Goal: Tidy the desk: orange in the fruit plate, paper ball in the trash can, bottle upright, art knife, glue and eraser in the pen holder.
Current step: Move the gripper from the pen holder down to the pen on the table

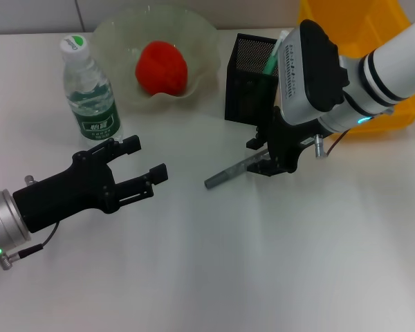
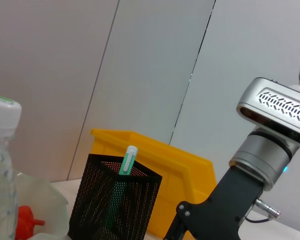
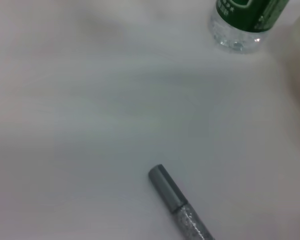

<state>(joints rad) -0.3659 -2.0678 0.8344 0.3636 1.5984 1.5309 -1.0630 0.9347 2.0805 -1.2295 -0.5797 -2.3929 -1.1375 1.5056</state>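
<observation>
A grey art knife (image 1: 229, 173) lies on the white desk; its capped end also shows in the right wrist view (image 3: 166, 188). My right gripper (image 1: 259, 158) is down at the knife's far end, open, with a finger on each side of it. The black mesh pen holder (image 1: 251, 77) stands just behind it, with a green glue stick (image 1: 272, 59) inside. The clear bottle (image 1: 90, 93) stands upright at the back left. A red-orange fruit (image 1: 162, 67) sits in the glass plate (image 1: 200, 38). My left gripper (image 1: 145, 159) is open and empty, in front of the bottle. No eraser or paper ball is in view.
A yellow bin (image 1: 353, 28) stands at the back right, behind my right arm. In the left wrist view the pen holder (image 2: 115, 205), the glue stick (image 2: 126, 162), the yellow bin (image 2: 185, 175) and the bottle's cap (image 2: 2, 112) show before a grey wall.
</observation>
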